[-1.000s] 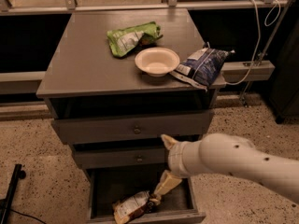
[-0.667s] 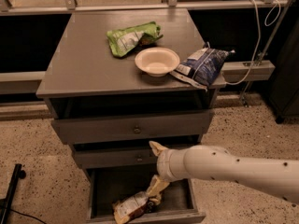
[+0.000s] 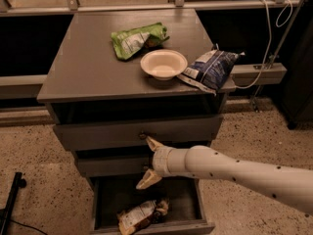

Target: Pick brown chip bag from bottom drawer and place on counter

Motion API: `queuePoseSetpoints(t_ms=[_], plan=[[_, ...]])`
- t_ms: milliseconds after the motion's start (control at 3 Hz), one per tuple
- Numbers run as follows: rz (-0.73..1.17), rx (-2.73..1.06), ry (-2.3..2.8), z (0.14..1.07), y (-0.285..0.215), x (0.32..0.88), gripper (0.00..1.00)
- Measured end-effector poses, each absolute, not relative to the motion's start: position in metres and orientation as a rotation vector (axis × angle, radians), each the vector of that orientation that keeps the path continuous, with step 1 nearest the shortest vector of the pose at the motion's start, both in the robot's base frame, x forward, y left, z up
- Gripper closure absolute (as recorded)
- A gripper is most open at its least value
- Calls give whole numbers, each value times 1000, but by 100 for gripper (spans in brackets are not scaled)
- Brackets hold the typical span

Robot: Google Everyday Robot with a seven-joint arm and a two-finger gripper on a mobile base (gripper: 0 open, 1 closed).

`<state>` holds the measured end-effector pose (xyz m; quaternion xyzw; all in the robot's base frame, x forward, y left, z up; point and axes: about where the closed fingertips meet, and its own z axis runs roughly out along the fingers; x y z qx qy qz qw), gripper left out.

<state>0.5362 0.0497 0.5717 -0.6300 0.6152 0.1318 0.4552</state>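
Note:
The brown chip bag (image 3: pixel 142 213) lies crinkled in the open bottom drawer (image 3: pixel 156 228), near its front, white label up. My gripper (image 3: pixel 148 163) reaches in from the right on a white arm and hangs in front of the middle drawer, above the bag and apart from it. Its two tan fingers (image 3: pixel 147 179) are spread wide and hold nothing. The grey counter (image 3: pixel 83 62) is the cabinet's top.
On the counter lie a green bag (image 3: pixel 134 38), a white bowl (image 3: pixel 163 63) and a dark blue bag (image 3: pixel 210 68) that overhangs the right edge. The two upper drawers are shut. A white cable (image 3: pixel 274 38) hangs at the right. A black stand (image 3: pixel 11 199) is at lower left.
My gripper has moved left and down and now sits in front of the middle drawer. The bag has stayed in the drawer.

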Motion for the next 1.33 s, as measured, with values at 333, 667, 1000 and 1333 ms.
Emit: queuePoseSetpoints(t_ms=[333, 667, 1000, 1333], plan=[[340, -1632, 1556, 547, 47, 530, 0], [328, -1770, 1645, 485, 16, 518, 18], [304, -1833, 1730, 430, -28, 501, 42], [261, -1896, 1697, 376, -53, 495, 69]])
